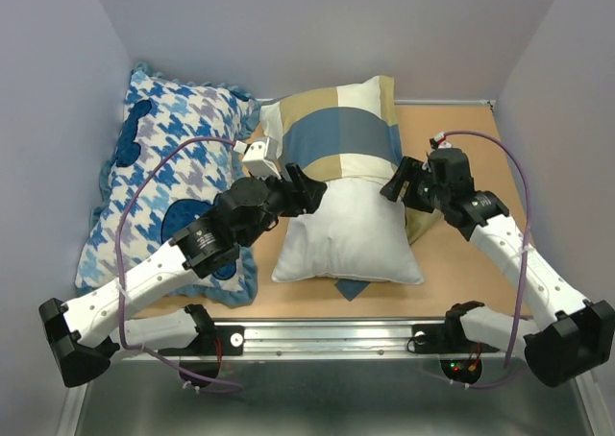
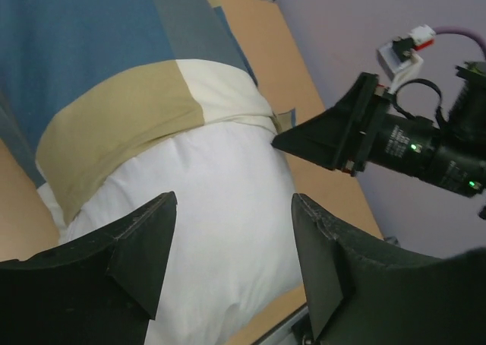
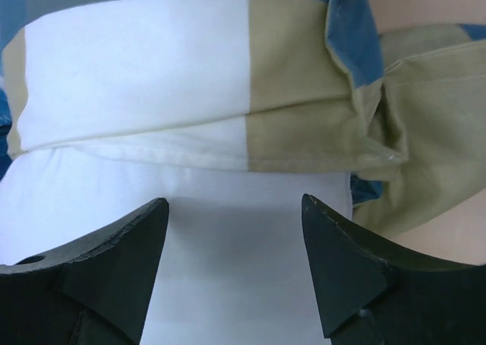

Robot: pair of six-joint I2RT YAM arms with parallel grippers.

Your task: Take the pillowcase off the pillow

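Observation:
The white pillow [image 1: 351, 234] lies in the middle of the table with its near half bare. The pillowcase [image 1: 336, 133], in tan, blue and cream blocks, covers the far half, bunched in a band across the pillow. My left gripper [image 1: 306, 191] hangs at the pillow's left side by the band's edge, open and holding nothing. My right gripper [image 1: 399, 181] is at the right side, also open and holding nothing. In the left wrist view the open gripper [image 2: 234, 208] is over the white pillow [image 2: 205, 178], below the tan pillowcase [image 2: 114, 125]. In the right wrist view the gripper [image 3: 234, 208] faces the pillow [image 3: 91, 208] just under the pillowcase [image 3: 152, 64] hem.
A blue-and-white houndstooth cushion [image 1: 163, 177] fills the left side, under my left arm. A blue fabric corner [image 1: 351, 289] pokes out below the pillow. Bare wooden tabletop [image 1: 461, 254] shows at the right. Walls close in the back and sides; a metal rail [image 1: 327, 338] runs along the front.

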